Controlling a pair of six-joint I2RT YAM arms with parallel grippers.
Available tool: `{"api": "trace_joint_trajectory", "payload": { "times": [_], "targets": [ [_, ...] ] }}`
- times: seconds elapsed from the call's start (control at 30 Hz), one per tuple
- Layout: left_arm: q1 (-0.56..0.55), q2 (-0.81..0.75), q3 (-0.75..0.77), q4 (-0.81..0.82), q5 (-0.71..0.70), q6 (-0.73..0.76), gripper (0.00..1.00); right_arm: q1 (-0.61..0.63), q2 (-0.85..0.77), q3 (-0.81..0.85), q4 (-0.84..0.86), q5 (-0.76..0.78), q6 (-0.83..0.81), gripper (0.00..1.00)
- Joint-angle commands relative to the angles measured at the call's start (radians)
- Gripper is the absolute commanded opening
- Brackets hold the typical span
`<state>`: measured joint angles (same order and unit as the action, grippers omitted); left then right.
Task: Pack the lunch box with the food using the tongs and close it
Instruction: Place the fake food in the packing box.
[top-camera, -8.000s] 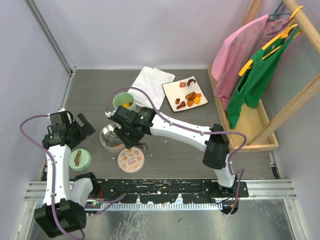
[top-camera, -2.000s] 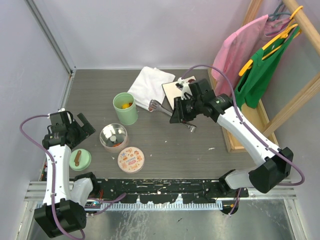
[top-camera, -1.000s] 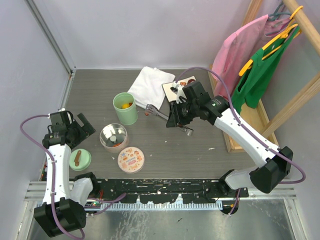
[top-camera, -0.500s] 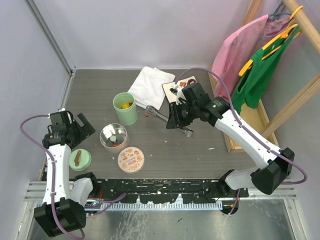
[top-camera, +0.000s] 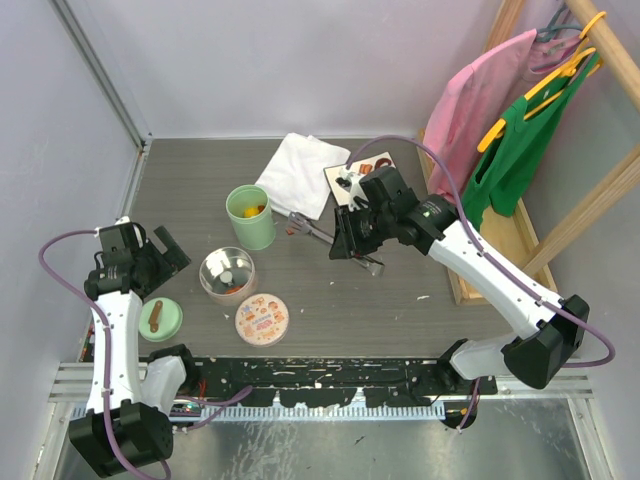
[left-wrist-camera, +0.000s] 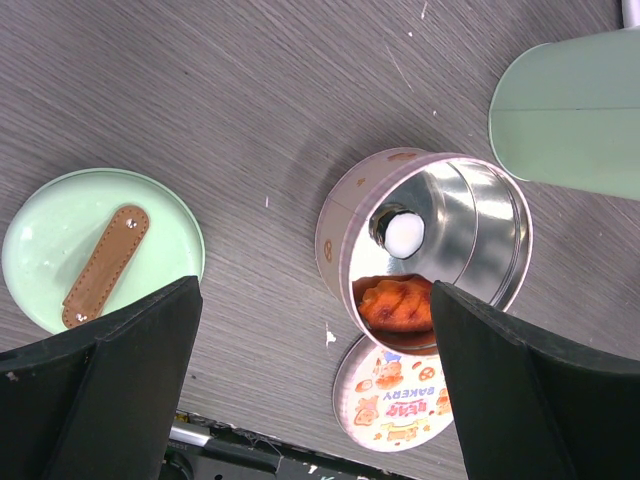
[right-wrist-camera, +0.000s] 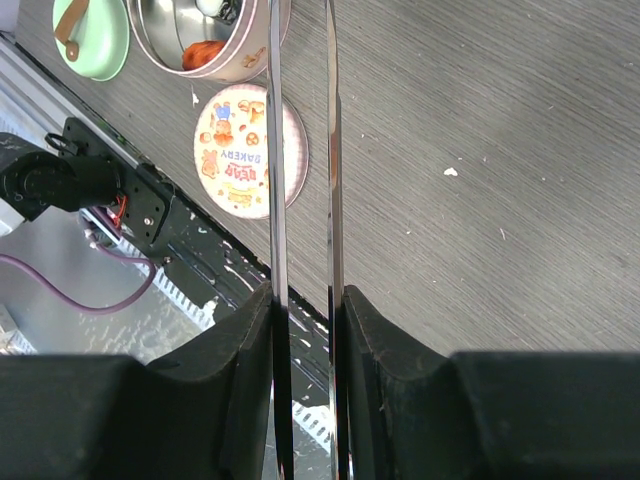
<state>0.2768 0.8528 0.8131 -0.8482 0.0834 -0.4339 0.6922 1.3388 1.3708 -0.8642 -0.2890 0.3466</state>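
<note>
- Partly, the packing is done: orange food (left-wrist-camera: 395, 300) is seen inside the round tin (left-wrist-camera: 335, 230), and yellow-orange pieces are seen in the green cup (top-camera: 250, 232) at 12 o'clock of the tin in the top view;
- more pieces are seen on the plate (top-camera: 338, 180) at 1 o'clock of the right pincer (right-wrist-camera: 307, 292), so further transfers are judged to be left;
- the tongs (top-camera: 318, 231) are clamped in the right pincer and held over the surface (top-camera: 330, 290) between plate and cup, tips toward 10 o'clock; a small reddish piece is seen at the tips, though whether it is gripped cannot be told;
- the left pincer (top-camera: 160, 252) is held wide apart and empty at 9 o'clock of the tin;
- closing is not yet begun: the printed lid (left-wrist-camera: 395, 400) lies just beside the tin at 5 o'clock, and the mint-green lid (left-wrist-camera: 150, 240) lies apart at 8 o'clock; both are judged to need fitting.
</note>
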Motion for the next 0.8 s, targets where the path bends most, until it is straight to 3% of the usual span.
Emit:
{"api": "trace_joint_trajectory", "payload": {
  "times": [0.0, 0.3, 0.77],
  "targets": [
    [-0.004, -0.007, 0.006, 0.031, -0.002, -0.005, 0.98, 0.012, -0.034, 0.034, 0.037, -0.002, 0.009, 0.3],
    [-0.004, -0.01, 0.004, 0.029, -0.012, -0.005, 0.98, 0.096, 0.002, 0.025, 0.079, -0.032, 0.024, 0.3],
    [-0.004, -0.01, 0.005, 0.029, -0.013, -0.005, 0.98, 0.328, 0.202, 0.118, 0.169, -0.023, 0.064, 0.3]
  ]
}}
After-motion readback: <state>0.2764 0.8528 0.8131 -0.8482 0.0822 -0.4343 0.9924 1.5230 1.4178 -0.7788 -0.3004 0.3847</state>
